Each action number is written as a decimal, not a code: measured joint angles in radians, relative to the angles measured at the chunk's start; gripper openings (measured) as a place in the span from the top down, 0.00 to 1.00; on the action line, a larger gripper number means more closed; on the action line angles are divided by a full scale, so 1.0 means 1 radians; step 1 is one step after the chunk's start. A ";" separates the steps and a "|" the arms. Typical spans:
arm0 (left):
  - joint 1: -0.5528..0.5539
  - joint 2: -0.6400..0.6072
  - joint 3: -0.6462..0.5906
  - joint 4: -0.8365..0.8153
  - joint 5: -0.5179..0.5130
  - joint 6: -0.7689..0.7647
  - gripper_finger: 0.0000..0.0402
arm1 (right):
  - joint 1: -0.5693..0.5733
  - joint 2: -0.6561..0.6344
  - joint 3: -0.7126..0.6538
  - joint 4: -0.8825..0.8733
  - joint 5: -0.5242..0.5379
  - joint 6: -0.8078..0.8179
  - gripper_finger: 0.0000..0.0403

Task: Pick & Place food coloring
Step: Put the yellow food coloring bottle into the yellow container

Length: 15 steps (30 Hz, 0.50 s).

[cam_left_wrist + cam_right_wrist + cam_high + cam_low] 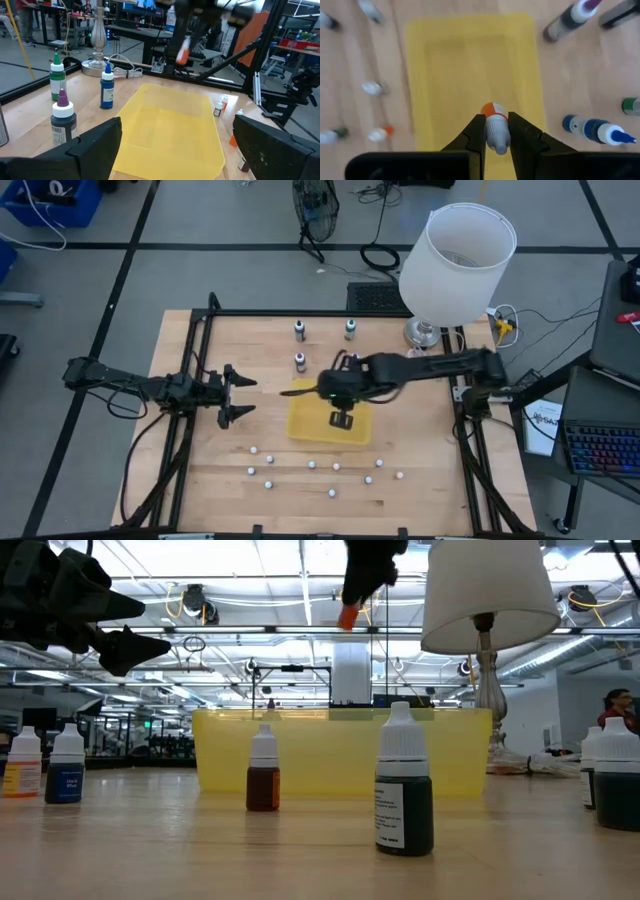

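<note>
My right gripper (341, 418) hangs high over the yellow tray (305, 430), shut on a tiny orange dropper bottle (493, 111). Other tiny dropper bottles stand upright on the wood in front of the tray's near side: a reddish one (263, 785), a dark greenish one (404, 810) and a blue one (65, 780). From above they show as white caps (312, 465). My left gripper (240, 395) is open, hovering left of the tray and touching nothing. My right gripper pinches the orange bottle's pale cap end (496, 135) between its two fingers (477, 131). The fingers come from above, pointing down. The orange body (348, 616) hangs below the fingertips, upright and lifted clear, well above the tray.
Four taller bottles stand beyond the tray's far side: green (57, 75), blue (106, 90), purple-capped (63, 117) and a dark one. A white-shaded lamp (455, 265) stands at the far right corner. A black frame borders the table's left and right edges. Bare wood lies left of the tray.
</note>
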 joint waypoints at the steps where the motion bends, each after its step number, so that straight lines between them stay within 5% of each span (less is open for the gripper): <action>1: 0.000 0.000 0.000 0.000 0.000 0.000 0.06 | -0.006 0.025 0.006 -0.017 -0.017 -0.013 0.88; 15: 0.000 0.000 0.000 0.000 0.000 0.000 0.06 | -0.031 0.115 -0.273 0.100 -0.088 -0.062 0.88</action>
